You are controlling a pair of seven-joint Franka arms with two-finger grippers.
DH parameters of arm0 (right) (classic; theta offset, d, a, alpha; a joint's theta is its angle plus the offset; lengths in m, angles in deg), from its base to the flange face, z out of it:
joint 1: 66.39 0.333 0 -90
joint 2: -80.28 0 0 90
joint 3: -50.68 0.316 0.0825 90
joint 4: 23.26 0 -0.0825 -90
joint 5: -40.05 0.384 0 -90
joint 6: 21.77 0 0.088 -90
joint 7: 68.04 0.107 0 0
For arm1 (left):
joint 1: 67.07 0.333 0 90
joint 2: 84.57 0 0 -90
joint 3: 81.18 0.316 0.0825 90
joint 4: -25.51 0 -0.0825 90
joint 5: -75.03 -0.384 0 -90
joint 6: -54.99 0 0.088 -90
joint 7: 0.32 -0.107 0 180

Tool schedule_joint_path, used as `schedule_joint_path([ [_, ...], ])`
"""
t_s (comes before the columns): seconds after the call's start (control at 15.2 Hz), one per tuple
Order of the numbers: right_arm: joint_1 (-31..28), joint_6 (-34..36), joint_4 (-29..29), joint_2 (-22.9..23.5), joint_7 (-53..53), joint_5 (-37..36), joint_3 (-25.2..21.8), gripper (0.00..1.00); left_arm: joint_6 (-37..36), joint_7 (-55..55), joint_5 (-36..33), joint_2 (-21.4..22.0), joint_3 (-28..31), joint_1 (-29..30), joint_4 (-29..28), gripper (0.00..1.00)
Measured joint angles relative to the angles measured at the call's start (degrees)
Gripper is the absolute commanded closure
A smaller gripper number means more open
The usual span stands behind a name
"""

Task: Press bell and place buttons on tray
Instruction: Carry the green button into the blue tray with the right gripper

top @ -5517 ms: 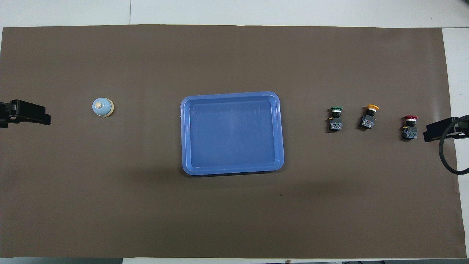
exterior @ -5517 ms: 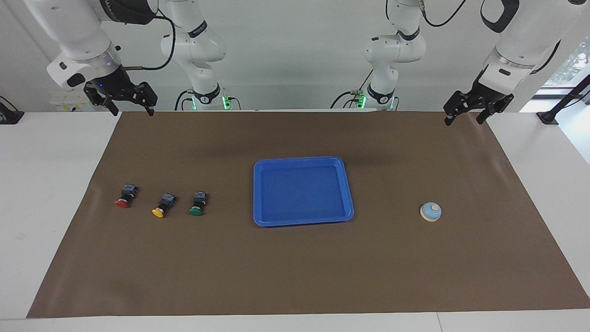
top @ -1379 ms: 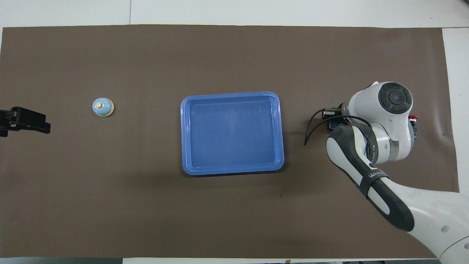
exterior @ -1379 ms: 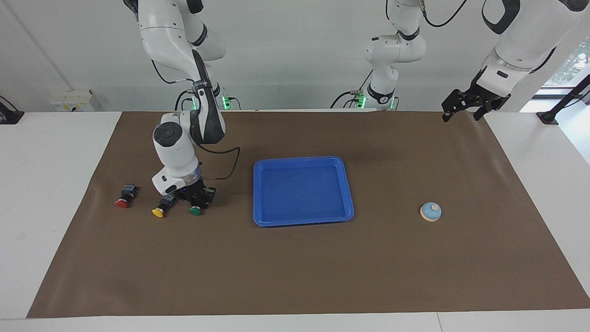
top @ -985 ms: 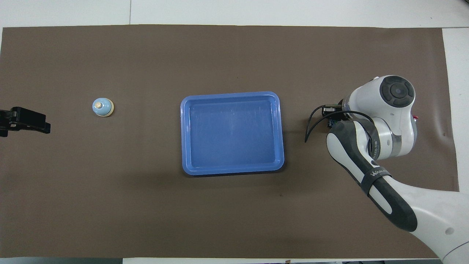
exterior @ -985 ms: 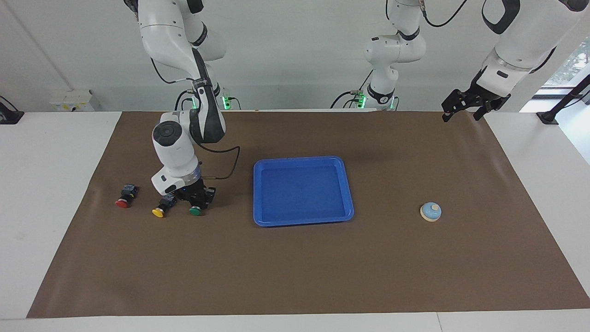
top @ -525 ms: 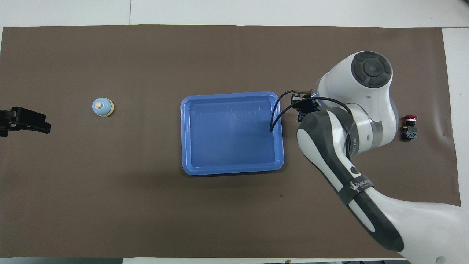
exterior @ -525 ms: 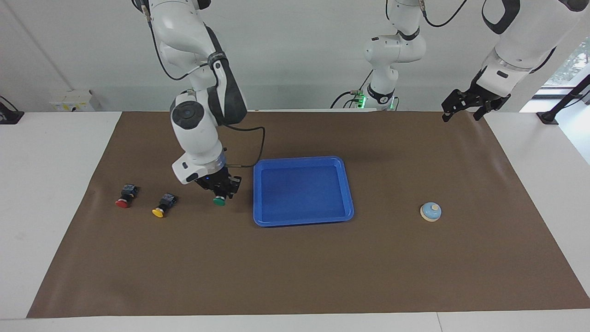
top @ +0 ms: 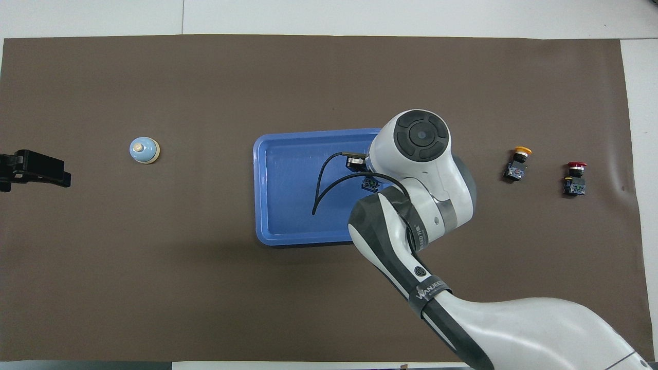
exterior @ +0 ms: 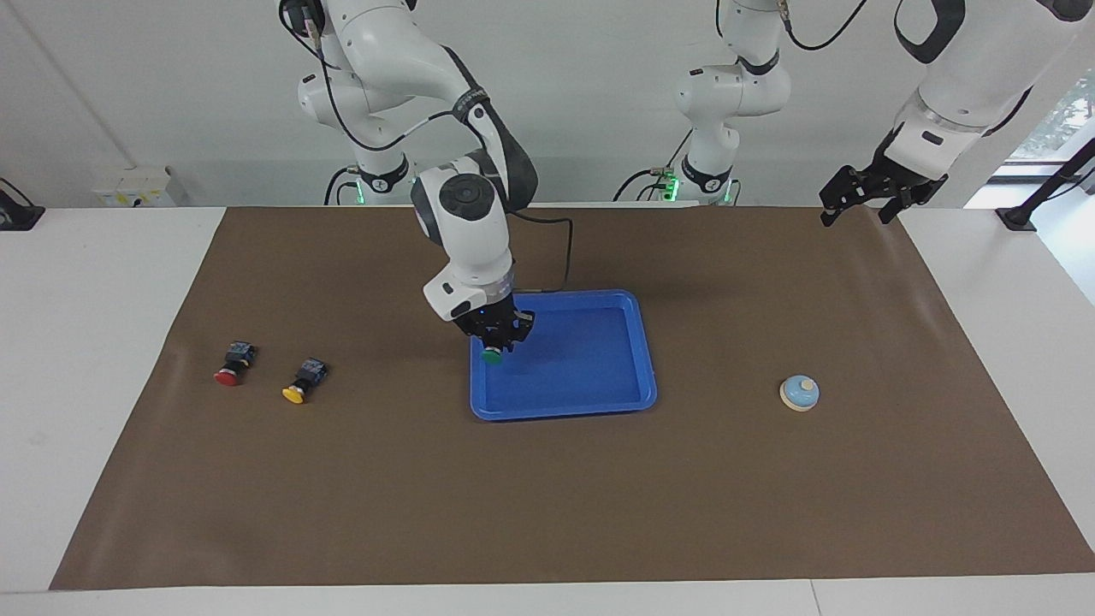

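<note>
Right tool (exterior: 494, 340): you see it pinching the green-capped black push-button (exterior: 491, 357), raised over the shallow blue plastic tray (exterior: 637, 318), at the tray's end toward the right arm.
Left tool (exterior: 858, 208): your waiting arm holds it spread wide over the middle of the brown mat's (exterior: 547, 496) edge at that arm's end.
Yellow-capped push-button (exterior: 301, 382): on the tabletop mat, toward the right arm's end.
Red-capped push-button (exterior: 233, 365): beside the yellow one, closer to that end.
Light-blue dome bell (exterior: 800, 393): on the mat toward the left arm's end, well apart from the tray.
</note>
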Motion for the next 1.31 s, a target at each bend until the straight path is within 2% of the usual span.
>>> schedule_joint_path([
  [0.26,0.3,-4.5,-1.7,2.8,0.0,0.0,-0.1,1.00,0.0,0.0,0.0,0.0,0.0,0.0,0.0,0.00],
  [0.59,2.4,-7.2,-4.6,3.0,0.0,-1.0,-0.1,1.00,0.0,0.0,0.0,0.0,0.0,0.0,0.0,0.00],
  [0.66,2.5,-7.2,-4.7,3.0,0.0,-1.1,-0.1,0.98,0.0,0.0,0.0,0.0,0.0,0.0,0.0,0.00],
  [0.79,2.5,-7.2,-4.7,3.0,0.0,-1.2,-0.1,0.85,0.0,0.0,0.0,0.0,0.0,0.0,0.0,0.00],
  [0.85,2.5,-7.2,-4.7,2.9,0.0,-1.2,-0.1,0.69,0.0,0.0,0.0,0.0,0.0,0.0,0.0,0.00],
  [0.99,2.3,-7.2,-4.8,2.9,0.0,-1.2,-0.2,0.04,0.0,0.0,0.0,0.0,0.0,0.0,0.0,0.00],
  [1.05,2.3,-7.2,-4.8,2.9,0.0,-1.1,-0.3,0.00,0.0,0.0,0.0,0.0,0.0,0.0,0.0,0.00],
  [1.31,2.3,-7.0,-4.9,2.7,1.4,-1.1,-0.7,0.00,0.0,0.0,0.0,0.0,0.0,0.0,0.0,0.00],
])
